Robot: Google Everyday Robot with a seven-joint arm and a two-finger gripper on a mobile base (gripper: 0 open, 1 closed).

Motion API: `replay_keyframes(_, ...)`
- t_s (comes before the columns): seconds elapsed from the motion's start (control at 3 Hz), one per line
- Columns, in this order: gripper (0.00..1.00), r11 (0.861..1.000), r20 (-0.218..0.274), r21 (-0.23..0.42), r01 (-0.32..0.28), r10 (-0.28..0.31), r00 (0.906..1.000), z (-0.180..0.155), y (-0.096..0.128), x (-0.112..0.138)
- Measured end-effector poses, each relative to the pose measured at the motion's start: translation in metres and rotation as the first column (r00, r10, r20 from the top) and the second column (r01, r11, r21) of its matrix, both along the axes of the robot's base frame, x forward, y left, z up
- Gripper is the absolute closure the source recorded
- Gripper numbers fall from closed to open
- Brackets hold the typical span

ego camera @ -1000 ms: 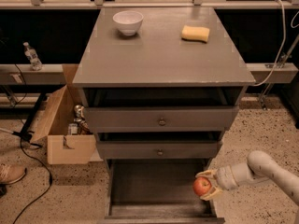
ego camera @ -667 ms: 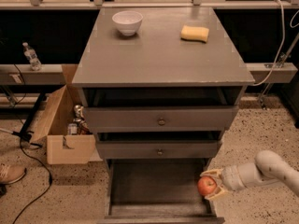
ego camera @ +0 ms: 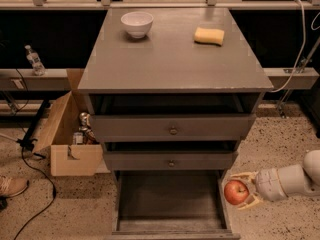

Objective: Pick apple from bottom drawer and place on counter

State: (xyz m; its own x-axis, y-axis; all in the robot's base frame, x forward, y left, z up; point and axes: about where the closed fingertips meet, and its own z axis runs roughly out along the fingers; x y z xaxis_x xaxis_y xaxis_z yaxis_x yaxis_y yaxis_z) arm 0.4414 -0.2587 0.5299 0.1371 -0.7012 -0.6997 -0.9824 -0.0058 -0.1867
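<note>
Low at the right, near side of the scene, the gripper [ego camera: 238, 191] is seen at the end of a white arm [ego camera: 292, 180] reaching in from the right edge. The jaws are clamped on the apple [ego camera: 235, 193]: one jaw is laid over its top, the other is set under its lower right, and the red skin is left exposed toward the left. The apple is held just beside the right wall of the bottom drawer [ego camera: 170, 199], outside the box; contact with the wall cannot be told. The drawer is pulled out toward the near side. Two shallower drawers [ego camera: 172, 129] above are partly drawn out. On the table [ego camera: 170, 64], a white bowl [ego camera: 137, 23] is placed far left and a yellow sponge [ego camera: 209, 36] far right, well apart. A cardboard box [ego camera: 70, 134] is noted on the floor, left.
</note>
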Motion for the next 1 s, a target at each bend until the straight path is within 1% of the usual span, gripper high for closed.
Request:
replay_keyframes(0.33,1.00,1.000,-0.008,0.012,-0.007,0.007,0.9999,0.002,0.001,0.001)
replay_keyframes(0.67,1.00,0.999,-0.018,0.038,-0.003,0.004,0.9998,0.041,-0.018,0.011)
replay_keyframes(1.0,1.00,0.998,-0.020,0.064,0.002,0.000,0.9998,0.099,-0.044,0.009)
